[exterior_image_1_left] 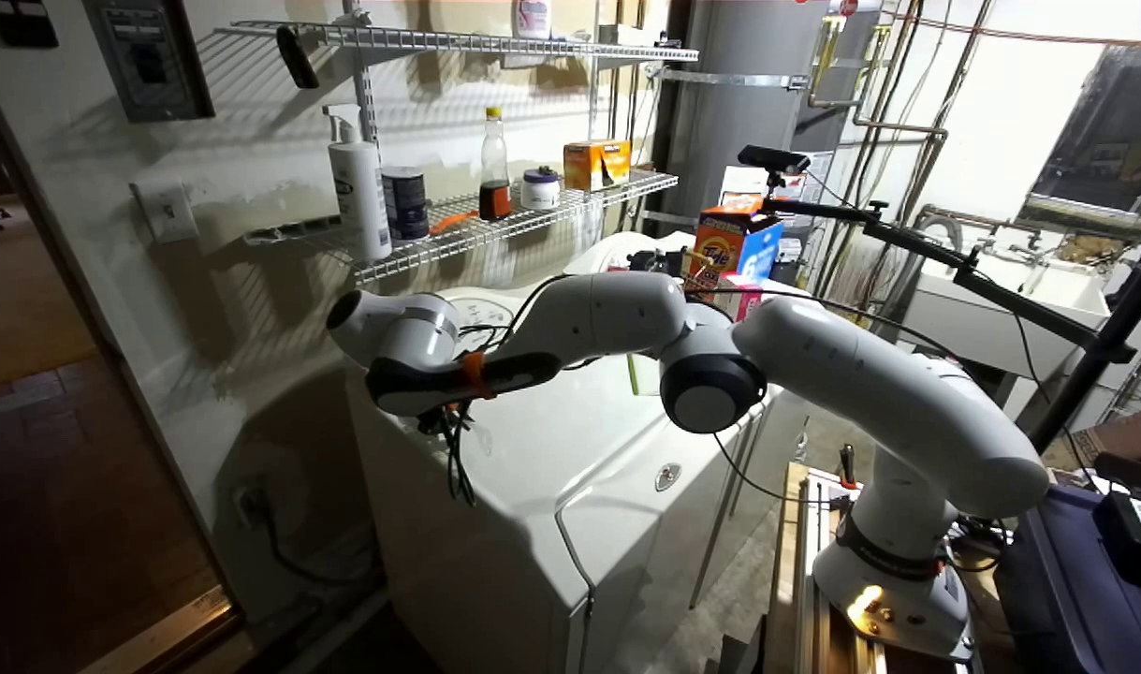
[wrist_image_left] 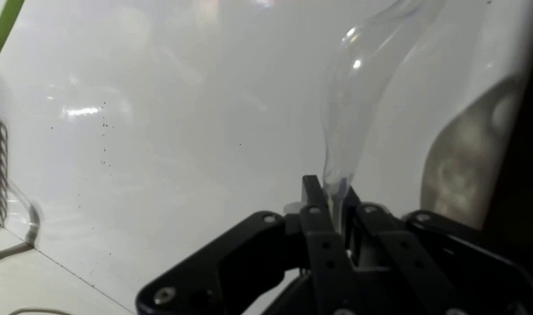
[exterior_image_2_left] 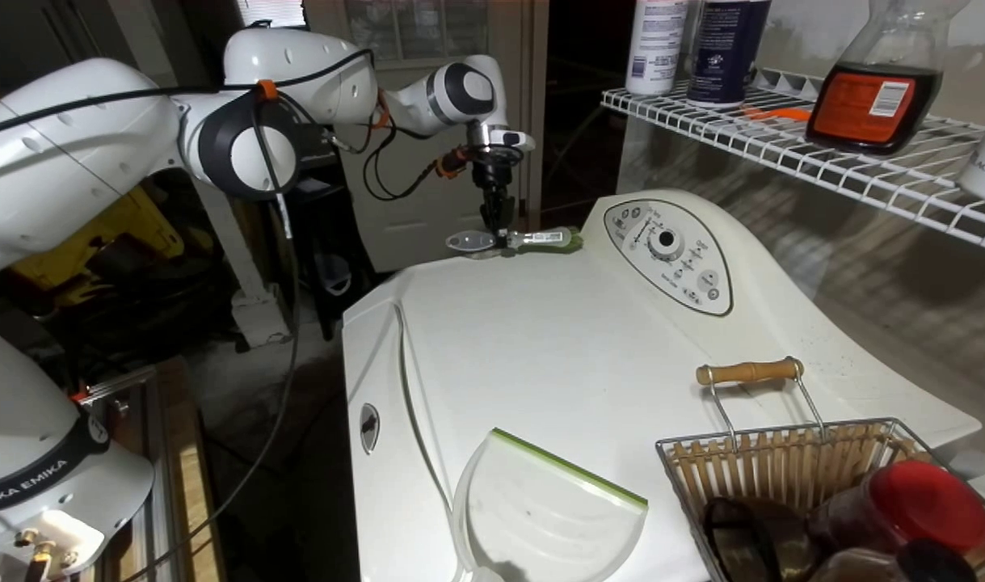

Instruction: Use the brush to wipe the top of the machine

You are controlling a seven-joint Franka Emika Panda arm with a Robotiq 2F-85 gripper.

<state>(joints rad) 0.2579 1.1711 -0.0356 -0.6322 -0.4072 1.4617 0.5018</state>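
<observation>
The machine (exterior_image_2_left: 540,331) is a white boxy appliance with a smooth top and a round dial (exterior_image_2_left: 666,240) on its raised panel. It also shows in an exterior view (exterior_image_1_left: 533,449) and fills most of the wrist view (wrist_image_left: 196,131). The brush (exterior_image_2_left: 543,238) has a clear handle and greenish bristles. My gripper (exterior_image_2_left: 500,234) is shut on the brush's handle, over the machine top's edge farthest from the basket. In the wrist view, the clear handle (wrist_image_left: 358,96) runs out from between the fingers (wrist_image_left: 332,190). The bristles are hidden there. I cannot tell whether the brush touches the top.
A clear dustpan with a green edge (exterior_image_2_left: 553,517) lies on the top, beside a wire basket (exterior_image_2_left: 783,432) with a wooden handle. A wire shelf (exterior_image_1_left: 514,220) with bottles runs along the wall above the machine. A Tide box (exterior_image_1_left: 720,245) stands behind the arm.
</observation>
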